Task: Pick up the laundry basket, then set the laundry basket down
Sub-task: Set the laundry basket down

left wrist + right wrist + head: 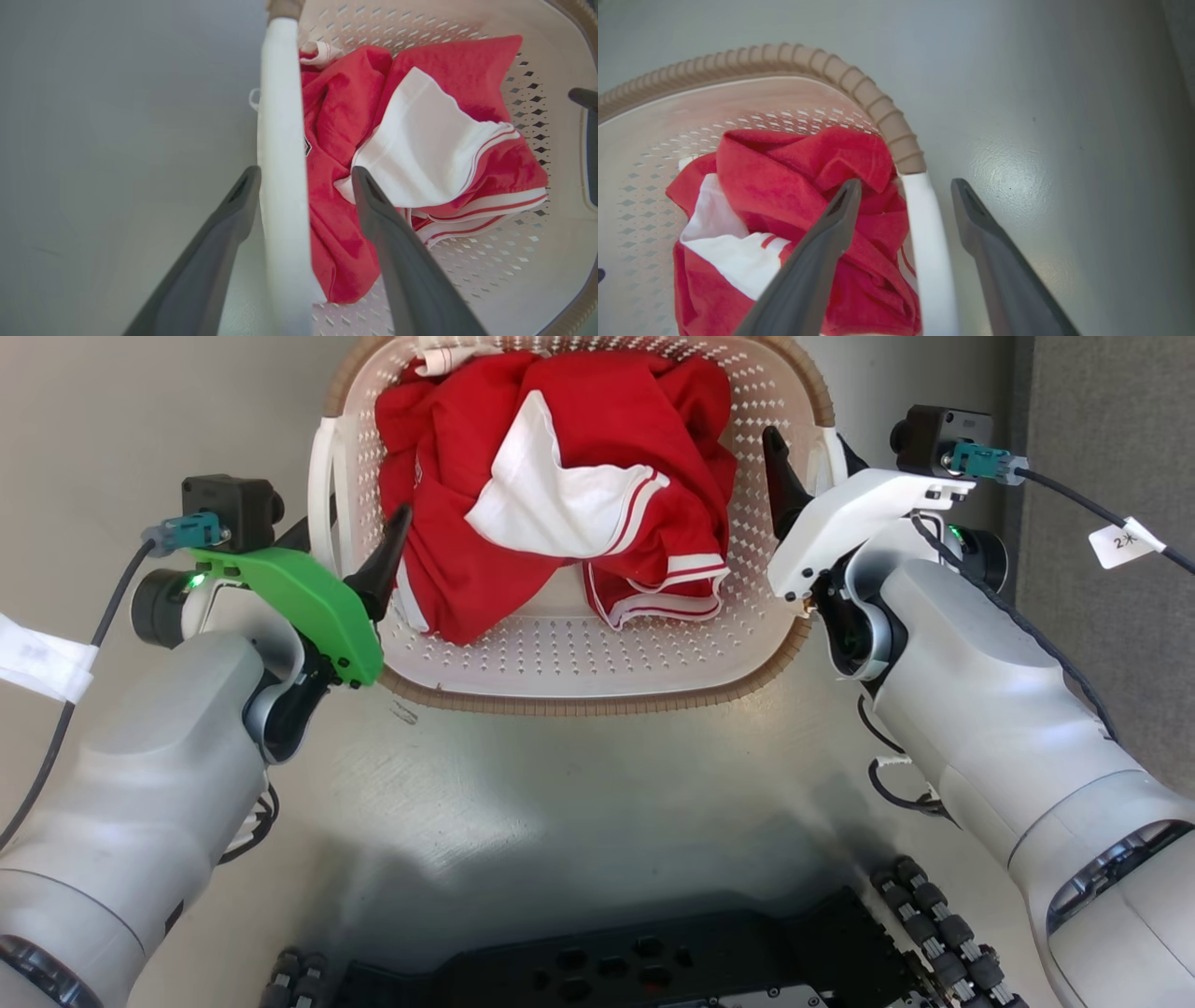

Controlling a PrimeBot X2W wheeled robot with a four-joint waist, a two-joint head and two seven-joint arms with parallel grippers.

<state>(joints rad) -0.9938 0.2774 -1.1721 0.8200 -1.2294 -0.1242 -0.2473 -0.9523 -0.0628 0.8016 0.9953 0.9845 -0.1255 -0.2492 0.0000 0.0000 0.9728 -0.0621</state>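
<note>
Grey floor [579,803] beneath everything, with a darker strip [1102,644] along its right edge. On that floor, just ahead of the dark base [616,961]: basket [579,663], cream and perforated, brown ribbed rim [597,702] nearest the base. Pale left arm [140,784] and right arm [1008,709] reaching forward, one to each short side of the basket. Inside, bunched toward the far end and touching the left wall, a red garment [467,551] with a white panel and striped trim. White left handle [280,140] standing between the left jaws, spread wide, one finger [397,261] inside over the cloth, the other outside, close against the handle. White right handle [929,242] likewise between the right jaws, also spread, one finger [812,261] inside over the red cloth, the other outside over the floor, apart from the handle. No pinch on either handle.
</note>
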